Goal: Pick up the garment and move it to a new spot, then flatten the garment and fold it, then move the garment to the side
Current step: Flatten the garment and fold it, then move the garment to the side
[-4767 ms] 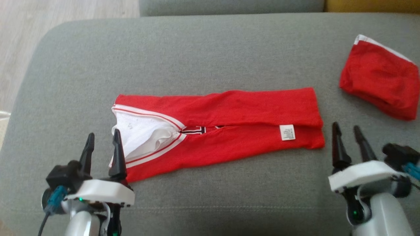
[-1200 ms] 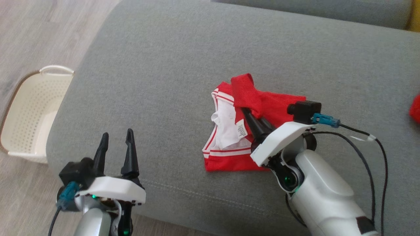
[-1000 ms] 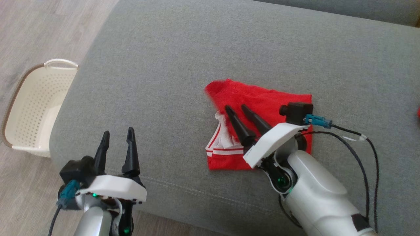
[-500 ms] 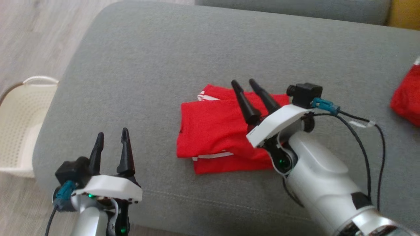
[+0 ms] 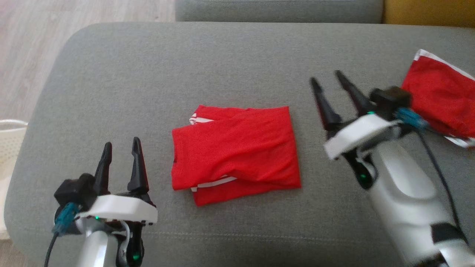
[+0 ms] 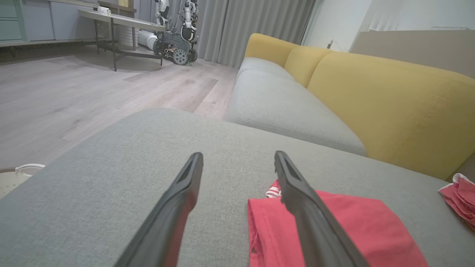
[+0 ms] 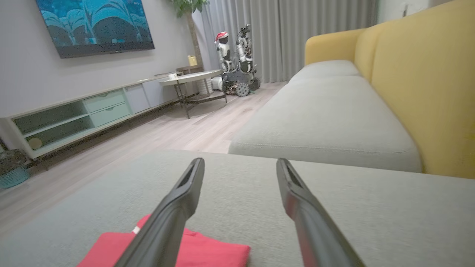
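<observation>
Garment [image 5: 235,148], red and folded into a compact, roughly square packet, lying on the grey sofa cushion [image 5: 185,63] between the two grippers. It is just to the right of the left gripper [image 5: 121,142] and a little ahead of its fingertips, and to the left of the right gripper [image 5: 326,76], clearly apart from it. Both grippers stand wide and hold nothing; neither touches the cloth. White striped trim shows at the packet's far-left corner and along its near edge, where a lower layer protrudes slightly, so the fold is judged done though not perfectly square. With the jaws spread and the packet free, the arrangement suits the step not yet done, moving the garment to the side. Either gripper seems well placed to take an edge. A second red garment [image 5: 441,92] with white trim lies beyond and to the right of the right gripper, partly hidden behind that arm. A pale basket [image 5: 7,141] sits off the cushion, well to the left of the left gripper; its contents cannot be made out.
</observation>
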Robot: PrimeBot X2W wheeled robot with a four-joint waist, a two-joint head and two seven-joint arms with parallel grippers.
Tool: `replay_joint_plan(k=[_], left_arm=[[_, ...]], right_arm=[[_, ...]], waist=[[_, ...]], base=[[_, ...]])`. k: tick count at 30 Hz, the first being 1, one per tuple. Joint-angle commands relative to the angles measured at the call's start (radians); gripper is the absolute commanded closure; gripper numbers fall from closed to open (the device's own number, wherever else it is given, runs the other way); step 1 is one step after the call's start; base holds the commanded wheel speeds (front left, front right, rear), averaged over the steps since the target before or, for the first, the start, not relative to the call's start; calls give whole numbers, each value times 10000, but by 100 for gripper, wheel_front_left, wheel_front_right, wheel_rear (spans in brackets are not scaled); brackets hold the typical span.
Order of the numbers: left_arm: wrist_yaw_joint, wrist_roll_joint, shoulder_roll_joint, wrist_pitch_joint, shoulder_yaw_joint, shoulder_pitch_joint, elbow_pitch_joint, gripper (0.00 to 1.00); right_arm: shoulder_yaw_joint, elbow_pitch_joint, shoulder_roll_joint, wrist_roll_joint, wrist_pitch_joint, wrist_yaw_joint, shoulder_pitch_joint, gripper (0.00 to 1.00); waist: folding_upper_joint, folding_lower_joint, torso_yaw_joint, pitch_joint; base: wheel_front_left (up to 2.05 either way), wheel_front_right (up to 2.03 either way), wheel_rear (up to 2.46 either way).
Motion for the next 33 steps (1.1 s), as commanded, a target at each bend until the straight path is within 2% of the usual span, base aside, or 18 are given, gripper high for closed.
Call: replay_joint_plan(k=[1,6,7,11,16,22,33], left_arm=[[41,-57,68,-120,324,-403,-435,0],[29,-96,68,-120,231,-335,-767,0],[29,-96,68,-120,231,-335,-767,0],[19,-16,68,-120,123,-118,-684,0],[15,3,68,-120,186,141,-765,0],[8,303,68,-120,163,354,-952,0],[15,465,68,-120,67,440,-1121,0]], right_arm=[[-360,-761,-40,-345,-122,63,429,0],[-2236,-2743,-191,-1483,-124,63,2027,0],[-2236,-2743,-191,-1483,-124,63,2027,0],[-3452,-4121,247,-2281,-124,63,3392,0],[-4148,-5569,791,-3201,-125,63,4892,0],[-4373,-6152,1030,-3702,-125,63,5527,0],[-4539,-6217,1183,-3835,-125,63,5595,0]], waist=[[0,0,-113,-38],[0,0,-243,-114],[0,0,-243,-114],[0,0,-315,-191],[0,0,-361,-179],[0,0,-352,-169],[0,0,-299,-170]], base=[[0,0,0],[0,0,0],[0,0,0],[0,0,0],[0,0,0],[0,0,0],[0,0,0]])
